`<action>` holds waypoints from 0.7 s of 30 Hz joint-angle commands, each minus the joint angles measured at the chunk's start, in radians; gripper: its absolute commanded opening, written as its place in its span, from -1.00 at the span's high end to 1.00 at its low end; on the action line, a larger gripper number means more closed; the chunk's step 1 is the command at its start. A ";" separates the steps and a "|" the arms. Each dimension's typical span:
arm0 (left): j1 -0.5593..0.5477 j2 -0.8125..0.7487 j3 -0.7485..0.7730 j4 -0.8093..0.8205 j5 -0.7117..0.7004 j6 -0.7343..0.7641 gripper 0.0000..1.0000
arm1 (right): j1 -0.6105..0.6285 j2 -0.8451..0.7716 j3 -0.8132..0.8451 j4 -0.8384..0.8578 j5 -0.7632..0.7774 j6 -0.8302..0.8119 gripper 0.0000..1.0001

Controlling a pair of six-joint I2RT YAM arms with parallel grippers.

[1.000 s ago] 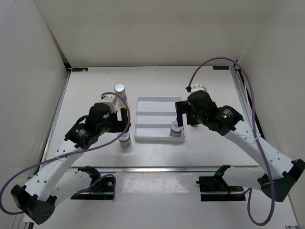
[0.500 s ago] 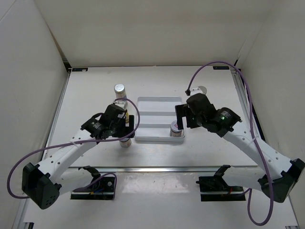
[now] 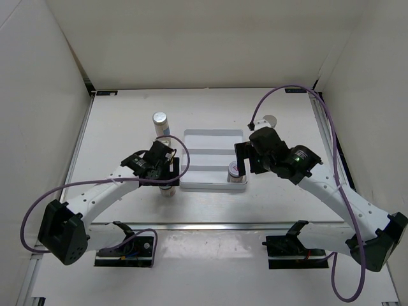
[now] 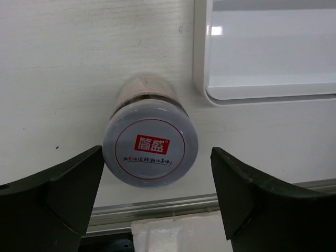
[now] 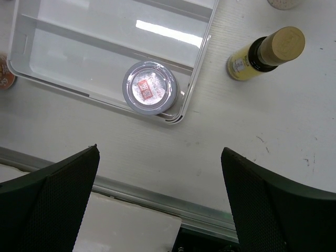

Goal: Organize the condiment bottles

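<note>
Left claw (image 4: 156, 157) is wide open, holding nothing, one finger on each side of a silver-lidded jar (image 4: 150, 149) with a gap on the right side only. The jar stands upright on the desk (image 4: 63, 63), outside the tray (image 4: 200, 63) and just beside its near-left corner. Right claw (image 5: 160, 152) is also spread wide and empty, hanging over bare desk just in front of the tray's near-right corner. A second jar (image 5: 149, 87) already sits in the nearest lane at the right end. An amber bottle (image 5: 262, 55) lies or stands just outside the tray's right wall; I can't tell which from this angle. The white bottle (image 3: 159, 121) is upright behind the left arm, apart from the tray. My read: I'm on the pick of the left jar, with most of the sorting still to do. The jar looks small, rigid and light, probably glass or hard plastic, so it won't give under the pads. Its round wall and smooth lid look slippery. I'd close across the full diameter at the lid rim or just under it, centred, or it could squirt out sideways. It also sits close to the tray wall, so the right-hand finger needs watching.
</note>
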 commanded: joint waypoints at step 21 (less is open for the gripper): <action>-0.108 0.032 0.360 -0.115 -0.139 0.028 0.30 | 0.002 -0.045 -0.028 0.019 0.019 0.030 -1.00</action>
